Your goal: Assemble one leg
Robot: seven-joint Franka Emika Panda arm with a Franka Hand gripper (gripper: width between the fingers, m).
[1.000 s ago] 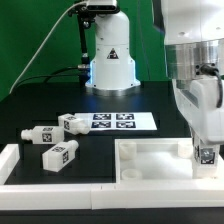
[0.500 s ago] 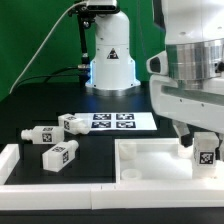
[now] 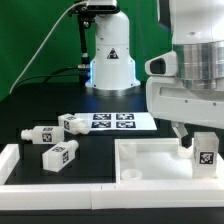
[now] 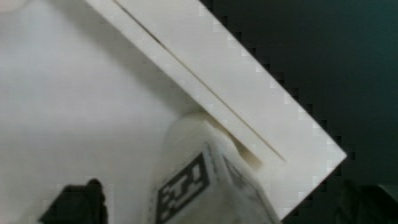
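Here the gripper (image 3: 203,150) hangs low over the tabletop (image 3: 150,160), at that piece's corner toward the exterior view's right. A leg (image 3: 207,155) with a black-and-white tag on its face stands upright there, its foot down by the tabletop's surface. One dark finger (image 3: 184,140) shows just beside the leg on the exterior view's left; the other side is hidden by the arm's white housing, but the gripper is spread wide, and it does not have hold of the leg. In the wrist view the leg (image 4: 199,175) appears close up and blurred, lying against the tabletop's raised rim (image 4: 214,80) near its corner, with a dark fingertip (image 4: 77,203) at the picture's edge, apart from the tag.

Three more legs lie on the black worktop (image 3: 40,105), well apart from the tabletop on the exterior view's left: one (image 3: 71,124) near the marker board (image 3: 122,121), one (image 3: 39,134) just beside it, and one (image 3: 58,154) closer to the white rail (image 3: 20,165) that runs along the worktop's near edge. The arm's base (image 3: 110,55) stands behind the marker board
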